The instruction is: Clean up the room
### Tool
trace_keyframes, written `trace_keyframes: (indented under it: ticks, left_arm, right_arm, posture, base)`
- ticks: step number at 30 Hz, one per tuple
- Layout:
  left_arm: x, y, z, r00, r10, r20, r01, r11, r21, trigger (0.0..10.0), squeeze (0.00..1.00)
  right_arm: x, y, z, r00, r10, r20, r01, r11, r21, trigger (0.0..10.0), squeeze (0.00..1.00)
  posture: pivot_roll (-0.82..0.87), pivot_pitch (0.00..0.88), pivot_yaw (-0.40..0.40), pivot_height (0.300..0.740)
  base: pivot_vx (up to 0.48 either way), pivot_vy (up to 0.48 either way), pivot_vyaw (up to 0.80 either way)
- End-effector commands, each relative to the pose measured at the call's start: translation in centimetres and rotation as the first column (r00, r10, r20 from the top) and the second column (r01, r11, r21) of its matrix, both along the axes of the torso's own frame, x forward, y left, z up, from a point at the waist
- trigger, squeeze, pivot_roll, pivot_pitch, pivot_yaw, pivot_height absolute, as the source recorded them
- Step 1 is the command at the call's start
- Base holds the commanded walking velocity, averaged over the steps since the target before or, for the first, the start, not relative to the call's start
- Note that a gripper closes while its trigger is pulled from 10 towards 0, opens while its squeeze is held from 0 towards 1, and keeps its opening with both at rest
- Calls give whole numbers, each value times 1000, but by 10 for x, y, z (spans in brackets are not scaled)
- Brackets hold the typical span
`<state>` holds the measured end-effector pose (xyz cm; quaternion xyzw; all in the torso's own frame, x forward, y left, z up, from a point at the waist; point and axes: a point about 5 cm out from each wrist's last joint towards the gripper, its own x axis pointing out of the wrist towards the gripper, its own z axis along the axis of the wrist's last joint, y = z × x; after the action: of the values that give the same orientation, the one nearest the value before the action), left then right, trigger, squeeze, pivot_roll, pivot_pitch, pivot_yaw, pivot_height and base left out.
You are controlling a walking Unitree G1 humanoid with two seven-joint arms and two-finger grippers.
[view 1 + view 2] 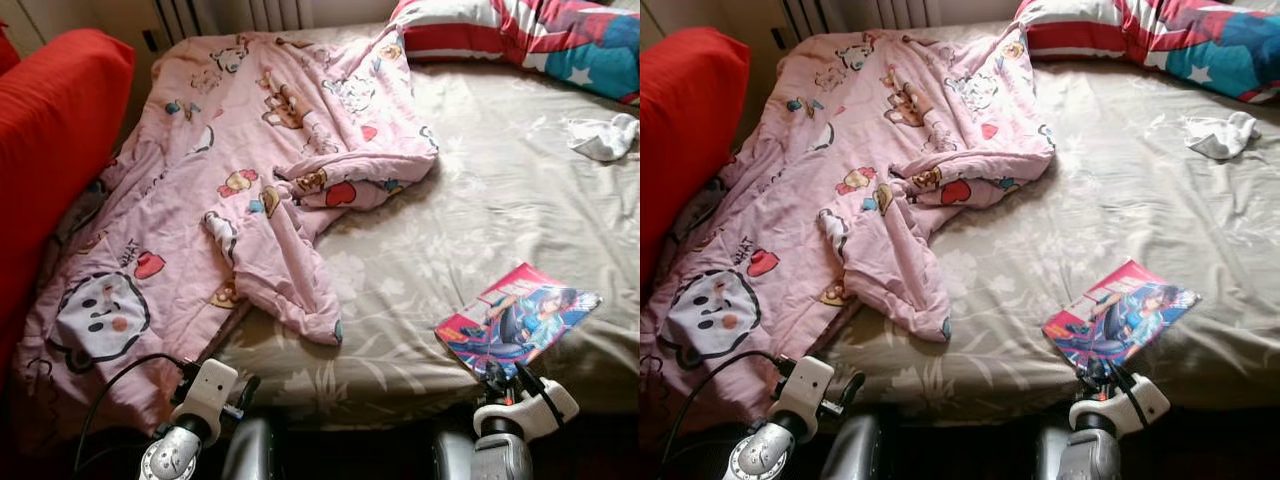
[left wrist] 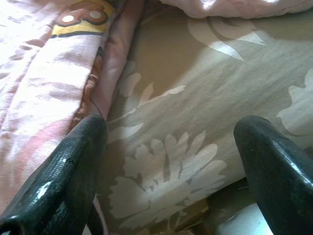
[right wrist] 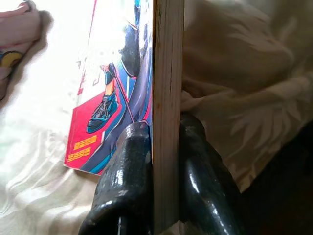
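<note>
Here, right gripper pinching comic book

**Bed surroundings**

Red cushion w/ plain cover sits off the bed's left edge, beside the head-end corner. Radiator stands vs. the wall behind the bed's head edge, left half. Beige floral sheet covers the mattress; sunlit at right, shaded along the foot edge.

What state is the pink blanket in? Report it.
Crumpled, not folded: the pink blanket lies bunched unevenly across the bed.
</note>
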<state>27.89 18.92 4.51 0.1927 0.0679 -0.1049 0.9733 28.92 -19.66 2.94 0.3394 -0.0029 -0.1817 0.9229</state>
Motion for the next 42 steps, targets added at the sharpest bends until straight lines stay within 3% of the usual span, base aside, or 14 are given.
trace_keyframes:
  ticks: [1, 4, 5, 6, 7, 8, 13, 19, 20, 21, 24, 25, 26, 42]
  left_arm:
    - [-5, 3, -9, 999, 10, -34, -9, 1000, 12, 10000, 0]
    - [-6, 3, -10, 999, 11, -34, -11, 1000, 11, 10000, 0]
    - [-6, 3, -11, 999, 12, -35, -12, 1000, 11, 10000, 0]
    - [-7, 3, -11, 999, 12, -36, -11, 1000, 12, 10000, 0]
    - [-7, 3, -12, 999, 11, -37, -10, 1000, 12, 10000, 0]
    - [-7, 3, -12, 999, 10, -37, -10, 1000, 11, 10000, 0]
    - [-8, 2, -13, 999, 6, -37, -6, 1000, 11, 10000, 0]
    - [-8, 1, -14, 999, 3, -35, -3, 1000, 16, 10000, 0]
    - [-8, 1, -14, 999, 4, -35, -3, 1000, 17, 10000, 0]
    - [-8, 2, -14, 999, 5, -35, -5, 1000, 18, 10000, 0]
    - [-8, 2, -14, 999, 8, -35, -7, 1000, 19, 10000, 0]
    - [-8, 2, -14, 999, 9, -35, -8, 1000, 20, 10000, 0]
    - [-9, 3, -14, 999, 10, -36, -9, 1000, 21, 10000, 0]
    - [-9, 3, -15, 999, 15, -40, -14, 1000, 27, 10000, 0]
  right_arm:
    - [1, 1, 8, 1000, 21, 22, -19, 996, -88, 0, 0]
    - [1, 5, 9, 999, 42, 22, -40, 994, -98, 0, 0]
    - [1, 8, 6, 999, 48, 17, -47, 998, -44, 0, 0]
    - [0, 9, 1, 999, 43, 7, -43, 999, 33, 1373, 0]
    - [-2, 9, -6, 999, 31, -11, -29, 992, 125, 4902, 0]
    - [-4, 9, -9, 999, 19, -27, -14, 987, 158, 10000, 0]
    - [-13, 3, -28, 991, -86, -100, 117, 922, 368, 10000, 0]
    - [-16, 7, -41, 986, -79, -145, 142, 851, 505, 10000, 0]
    - [-14, 9, -39, 989, -69, -131, 128, 848, 514, 10000, 322]
    - [-12, 10, -38, 991, -63, -121, 117, 848, 517, 10000, 1000]
    - [-6, 12, -33, 995, -39, -89, 80, 855, 512, 10000, 1000]
    - [-4, 13, -31, 997, -27, -77, 62, 860, 507, 10000, 800]
    - [0, 15, -27, 998, -6, -57, 34, 864, 503, 10000, 0]
    - [23, 15, -8, 1000, 27, 13, -30, 867, 498, 10000, 0]
  posture:
    - [51, 204, 58, 551]
    - [50, 204, 57, 551]
    - [46, 201, 55, 551]
    - [46, 200, 54, 551]
    - [46, 200, 54, 551]
    - [46, 200, 54, 551]
    - [44, 193, 53, 551]
    - [49, 189, 56, 551]
    - [49, 189, 56, 551]
    - [49, 189, 56, 551]
    - [54, 199, 56, 551]
    - [55, 200, 56, 551]
    - [55, 200, 56, 551]
    - [60, 210, 62, 551]
  base:
    - [0, 0, 0]
    - [0, 0, 0]
    - [0, 0, 0]
    - [0, 0, 0]
    - [0, 0, 0]
    - [0, 0, 0]
    - [0, 0, 0]
    - [0, 0, 0]
    - [0, 0, 0]
    - [0, 0, 0]
    - [0, 0, 0]
    - [0, 0, 0]
    - [0, 0, 0]
    - [0, 0, 0]
